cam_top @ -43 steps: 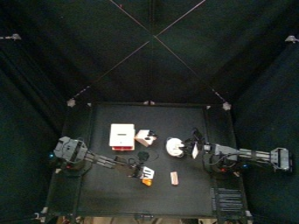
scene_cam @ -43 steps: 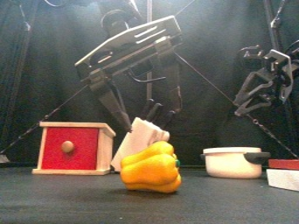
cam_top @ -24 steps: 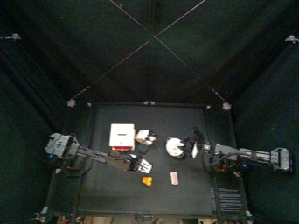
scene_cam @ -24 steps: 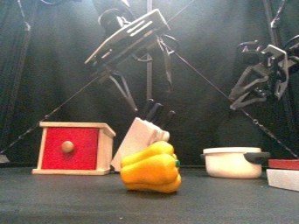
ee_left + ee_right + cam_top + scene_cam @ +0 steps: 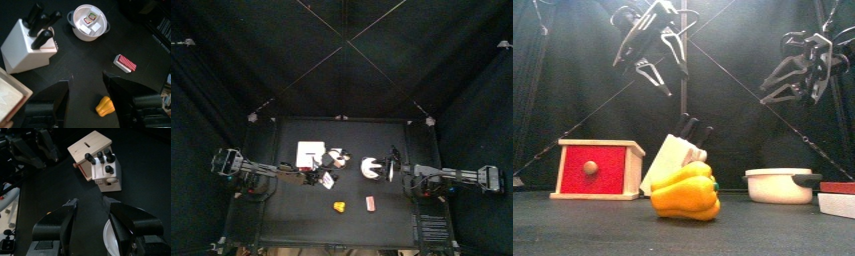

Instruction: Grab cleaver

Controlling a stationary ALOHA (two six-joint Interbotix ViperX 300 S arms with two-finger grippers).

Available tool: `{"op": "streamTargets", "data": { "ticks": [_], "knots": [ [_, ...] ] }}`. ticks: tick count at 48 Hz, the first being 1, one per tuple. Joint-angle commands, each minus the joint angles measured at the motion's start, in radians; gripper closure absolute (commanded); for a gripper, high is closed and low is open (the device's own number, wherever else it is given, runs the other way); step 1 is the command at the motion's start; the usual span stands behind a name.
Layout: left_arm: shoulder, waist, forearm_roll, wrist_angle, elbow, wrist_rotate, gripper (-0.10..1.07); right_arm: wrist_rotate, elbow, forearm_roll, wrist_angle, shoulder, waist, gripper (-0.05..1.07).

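A white knife block (image 5: pixel 25 47) stands beside the red box, with several black handles (image 5: pixel 41 26) sticking out of it. The cleaver must be among them; the blades are hidden and I cannot tell which handle is its own. The block also shows in the top view (image 5: pixel 337 157), the front view (image 5: pixel 672 163) and the right wrist view (image 5: pixel 107 172). My left gripper (image 5: pixel 652 50) hangs open high above the block, holding nothing, and my left wrist view looks down between its jaws (image 5: pixel 89 85). My right gripper (image 5: pixel 800 62) hangs open high on the right, holding nothing (image 5: pixel 91 210).
A yellow pepper (image 5: pixel 687 193) lies near the front edge. A red box with a knob (image 5: pixel 600 169) stands left of the block. A white open pot (image 5: pixel 780 185) sits to the right. A small red-striped box (image 5: pixel 125 63) lies on the table by the pepper.
My left arm has drawn back to the left and its gripper has risen from low over the pepper to high above the block. The right arm has hardly moved.
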Motion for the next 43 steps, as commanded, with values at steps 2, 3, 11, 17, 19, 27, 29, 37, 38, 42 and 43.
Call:
{"op": "streamTargets", "data": {
  "ticks": [2, 3, 11, 17, 19, 27, 29, 37, 38, 42, 43],
  "knots": [
    [-0.121, 0.002, 0.066, -0.092, 0.072, 0.000, 0.21, -0.002, -0.054, 0.046, -0.017, 0.057, 0.031, 0.21],
    [-0.141, 0.002, 0.075, -0.109, 0.092, 0.002, 0.22, -0.002, -0.063, 0.051, -0.017, 0.067, 0.032, 0.21],
    [-0.299, 0.046, 0.196, -0.282, 0.261, 0.003, 0.24, 0.002, -0.146, 0.078, -0.014, 0.144, 0.043, 0.21],
    [-0.393, 0.115, 0.311, -0.449, 0.380, 0.000, 0.24, 0.002, -0.210, 0.097, 0.008, 0.175, 0.058, 0.21],
    [-0.410, 0.138, 0.337, -0.497, 0.408, -0.002, 0.24, 0.000, -0.232, 0.098, 0.018, 0.179, 0.061, 0.21],
    [-0.434, 0.250, 0.413, -0.620, 0.476, 0.003, 0.24, 0.002, -0.319, 0.120, 0.032, 0.207, 0.061, 0.21],
    [-0.436, 0.273, 0.430, -0.627, 0.485, 0.005, 0.24, 0.002, -0.342, 0.130, 0.038, 0.219, 0.063, 0.21],
    [-0.437, 0.336, 0.515, -0.632, 0.488, 0.005, 0.24, 0.002, -0.443, 0.181, 0.158, 0.253, 0.057, 0.21],
    [-0.440, 0.341, 0.525, -0.634, 0.489, 0.005, 0.24, 0.002, -0.457, 0.190, 0.183, 0.256, 0.055, 0.21],
    [-0.446, 0.345, 0.557, -0.635, 0.495, 0.002, 0.24, 0.002, -0.512, 0.221, 0.301, 0.272, 0.044, 0.21],
    [-0.448, 0.345, 0.560, -0.635, 0.499, 0.000, 0.24, 0.002, -0.526, 0.225, 0.327, 0.276, 0.040, 0.21]
  ]
}}
